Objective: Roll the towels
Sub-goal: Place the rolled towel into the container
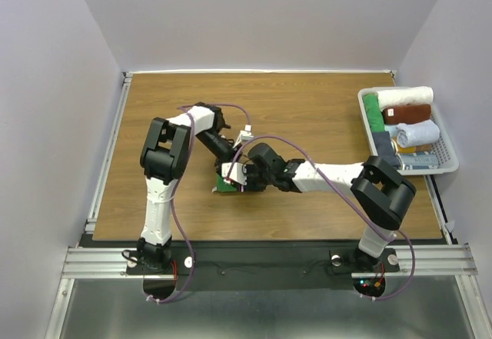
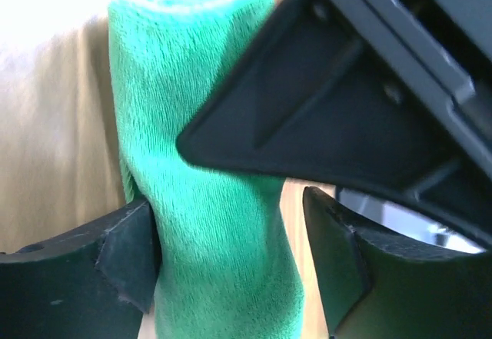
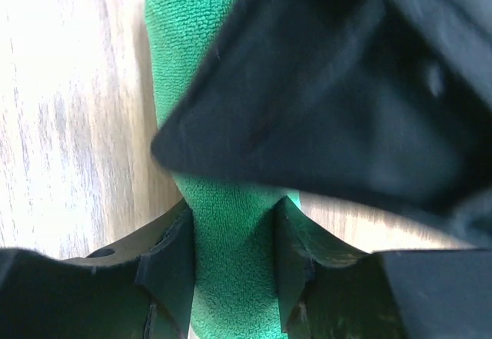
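Note:
The green towel (image 1: 223, 187) lies rolled up on the wooden table, near its middle. In the right wrist view the green towel (image 3: 231, 224) is pinched between both fingers of my right gripper (image 3: 234, 254), which is shut on it. In the left wrist view the same green towel (image 2: 207, 231) runs between the jaws of my left gripper (image 2: 231, 262). The left finger (image 2: 127, 250) touches the roll, while the right finger stands apart from it with bare table in the gap, so this gripper is open. Seen from above, my left gripper (image 1: 231, 161) and right gripper (image 1: 237, 177) meet over the roll.
A white basket (image 1: 446, 162) at the right edge of the table holds several rolled towels: green, cream-white, brown and pale blue (image 1: 419, 133). A dark finger of the other arm fills the upper right of each wrist view.

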Available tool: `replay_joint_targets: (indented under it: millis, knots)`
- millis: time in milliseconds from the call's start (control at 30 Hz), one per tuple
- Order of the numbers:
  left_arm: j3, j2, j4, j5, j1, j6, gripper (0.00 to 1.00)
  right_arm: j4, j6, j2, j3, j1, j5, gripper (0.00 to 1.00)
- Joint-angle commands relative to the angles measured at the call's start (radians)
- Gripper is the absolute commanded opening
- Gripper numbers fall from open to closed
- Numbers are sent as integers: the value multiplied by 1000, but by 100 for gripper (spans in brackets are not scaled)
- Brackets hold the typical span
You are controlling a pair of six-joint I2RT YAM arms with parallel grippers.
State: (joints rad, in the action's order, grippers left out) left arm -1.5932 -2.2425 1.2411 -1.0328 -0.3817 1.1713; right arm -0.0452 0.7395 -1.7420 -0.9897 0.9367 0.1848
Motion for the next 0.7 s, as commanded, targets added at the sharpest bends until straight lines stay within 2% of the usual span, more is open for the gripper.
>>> replay_joint_targets:
  millis: [0,133,233,300,367,667]
  knots:
    - [15,101,-123,200,96,45,83,-174,-89,-31,6,-44,113,1]
    - [-26,198,-126,195,185,12,88,-286,-254,-37,-65,-117,208,1]
    - [-45,268,-147,188,230,-21,99,-329,-380,-57,-116,-208,318,1]
    - [-27,340,-193,186,237,-85,99,-343,-491,-59,-144,-265,372,1]
    - [24,415,-308,180,237,-152,99,-343,-596,-48,-162,-312,396,1]
    - [192,579,-511,151,236,-318,99,-343,-870,-2,-225,-515,536,1]
